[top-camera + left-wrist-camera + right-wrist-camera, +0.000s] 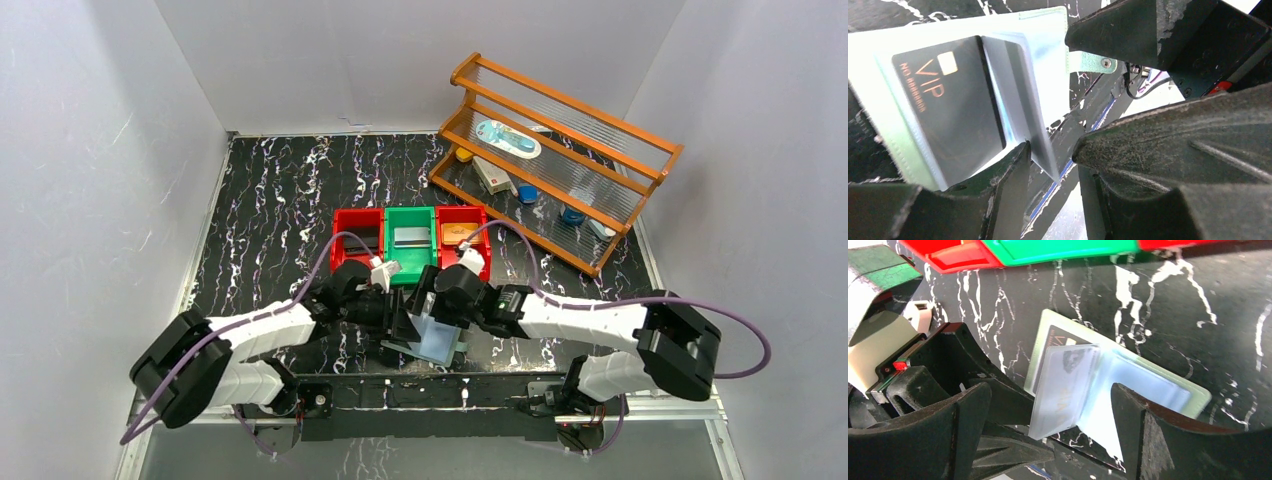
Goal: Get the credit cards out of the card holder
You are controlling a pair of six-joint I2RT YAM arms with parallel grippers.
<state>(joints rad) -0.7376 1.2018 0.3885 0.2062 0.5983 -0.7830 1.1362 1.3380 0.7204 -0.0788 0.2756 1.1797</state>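
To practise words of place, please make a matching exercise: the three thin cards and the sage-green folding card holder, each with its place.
Things:
1. thin silvery grey card
2. thin tan-gold card
3. dark card marked VIP
4. sage-green folding card holder

Places:
A. open on the black marbled table
B. in the green plastic bin
C. in a clear sleeve of the holder
D. in the right red plastic bin

Pairs: 1-B; 2-D; 3-C; 4-A
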